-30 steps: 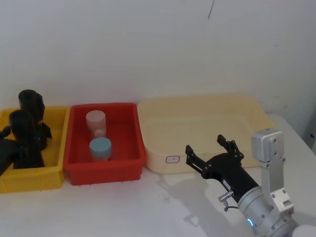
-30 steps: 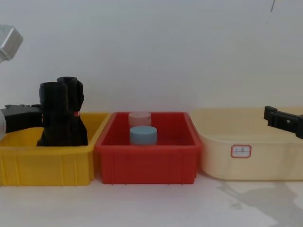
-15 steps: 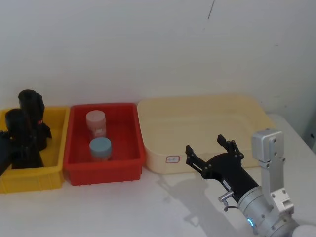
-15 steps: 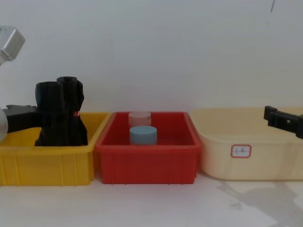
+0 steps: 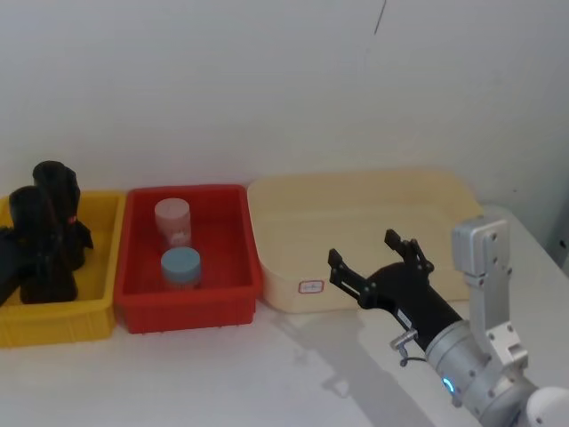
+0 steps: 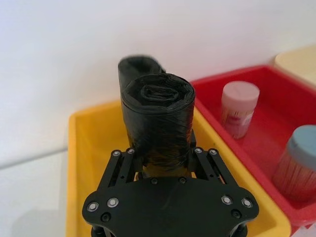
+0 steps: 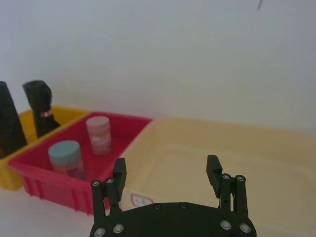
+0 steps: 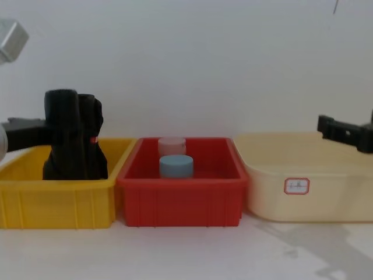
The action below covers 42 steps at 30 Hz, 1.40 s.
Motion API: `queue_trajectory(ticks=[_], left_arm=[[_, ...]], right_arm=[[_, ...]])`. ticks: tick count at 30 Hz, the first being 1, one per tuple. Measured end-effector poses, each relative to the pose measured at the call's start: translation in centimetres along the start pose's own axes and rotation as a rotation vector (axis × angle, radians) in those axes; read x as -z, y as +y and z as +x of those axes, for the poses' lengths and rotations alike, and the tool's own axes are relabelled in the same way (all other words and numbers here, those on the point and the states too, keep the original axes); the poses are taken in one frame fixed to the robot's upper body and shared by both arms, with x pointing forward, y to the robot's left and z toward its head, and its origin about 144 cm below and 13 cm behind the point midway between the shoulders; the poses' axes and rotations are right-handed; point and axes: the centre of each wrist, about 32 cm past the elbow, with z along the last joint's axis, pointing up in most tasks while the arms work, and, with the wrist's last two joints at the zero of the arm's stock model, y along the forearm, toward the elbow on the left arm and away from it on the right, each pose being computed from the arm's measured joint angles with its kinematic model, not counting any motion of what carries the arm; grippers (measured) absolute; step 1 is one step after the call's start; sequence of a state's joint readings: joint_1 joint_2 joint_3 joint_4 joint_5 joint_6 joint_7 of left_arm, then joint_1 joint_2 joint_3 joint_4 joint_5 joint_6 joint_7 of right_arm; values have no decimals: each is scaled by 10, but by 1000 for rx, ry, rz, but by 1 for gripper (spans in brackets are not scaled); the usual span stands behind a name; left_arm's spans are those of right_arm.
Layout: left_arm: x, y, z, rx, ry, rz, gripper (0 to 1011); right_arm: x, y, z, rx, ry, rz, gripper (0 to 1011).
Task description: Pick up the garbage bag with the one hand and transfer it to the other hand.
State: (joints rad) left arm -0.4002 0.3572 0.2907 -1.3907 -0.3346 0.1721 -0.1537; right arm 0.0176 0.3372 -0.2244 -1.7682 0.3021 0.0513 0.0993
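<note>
L gripper (image 6: 163, 160) is clamping the garbage bag (image 6: 157, 113) in the yellow bin (image 5: 62, 325) at 9 o'clock while R gripper (image 5: 364, 251) is waiting wide open at 5 o'clock; soft slick plastic is prob. risking slipping out or dragging the 2nd black bundle (image 5: 55, 182) beside it.

The head view looks down on the red bin (image 5: 187, 311); the chest view faces it level from the front. The wrist views sit close behind the left gripper (image 6: 160, 153) and the right gripper (image 7: 167, 165), with the bin ahead of both.
</note>
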Motion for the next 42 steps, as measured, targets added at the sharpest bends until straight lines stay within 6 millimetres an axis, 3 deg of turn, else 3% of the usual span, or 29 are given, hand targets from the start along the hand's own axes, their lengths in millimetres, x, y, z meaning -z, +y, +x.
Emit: queue_trajectory(ticks=[14, 17, 24, 42], left_arm=[[-51, 5, 9, 52, -24, -129, 422], [-68, 5, 10, 75, -28, -168, 422], [-88, 2, 9, 119, -5, -203, 422], [-100, -21, -17, 305, 141, -137, 422]], right_arm=[[-36, 27, 7, -137, -25, 54, 1004], [-40, 32, 8, -166, -36, 57, 1004], [-46, 39, 9, -220, -64, 52, 1004], [-43, 54, 0, -356, -210, 58, 1004]])
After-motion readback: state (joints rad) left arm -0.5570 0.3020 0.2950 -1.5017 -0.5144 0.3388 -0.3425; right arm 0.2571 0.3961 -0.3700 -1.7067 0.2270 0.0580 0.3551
